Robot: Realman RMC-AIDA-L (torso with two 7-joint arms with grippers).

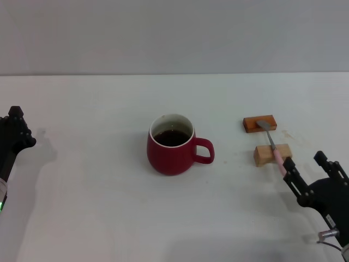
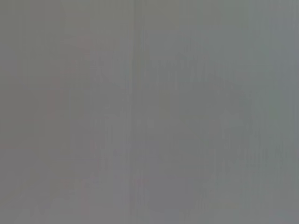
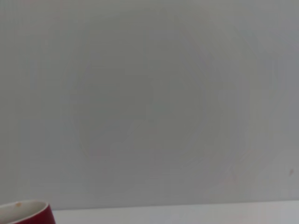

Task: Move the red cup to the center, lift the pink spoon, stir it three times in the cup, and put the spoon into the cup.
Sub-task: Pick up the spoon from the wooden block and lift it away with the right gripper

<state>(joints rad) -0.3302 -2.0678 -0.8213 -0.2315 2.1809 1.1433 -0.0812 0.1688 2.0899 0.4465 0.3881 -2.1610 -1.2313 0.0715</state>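
Note:
The red cup (image 1: 171, 144) stands upright near the middle of the white table (image 1: 98, 207), holding dark liquid, its handle pointing right. Its rim also shows in the right wrist view as the red cup (image 3: 25, 213). The pink spoon (image 1: 274, 148) lies across two small wooden blocks to the cup's right, silver bowl on the far block and pink handle pointing toward me. My right gripper (image 1: 308, 167) is open just beyond the handle's near end, holding nothing. My left gripper (image 1: 15, 131) sits at the table's left edge, far from the cup.
An orange-brown block (image 1: 259, 124) and a paler wooden block (image 1: 271, 154) carry the spoon. The table's far edge meets a plain wall. The left wrist view shows only a flat grey surface.

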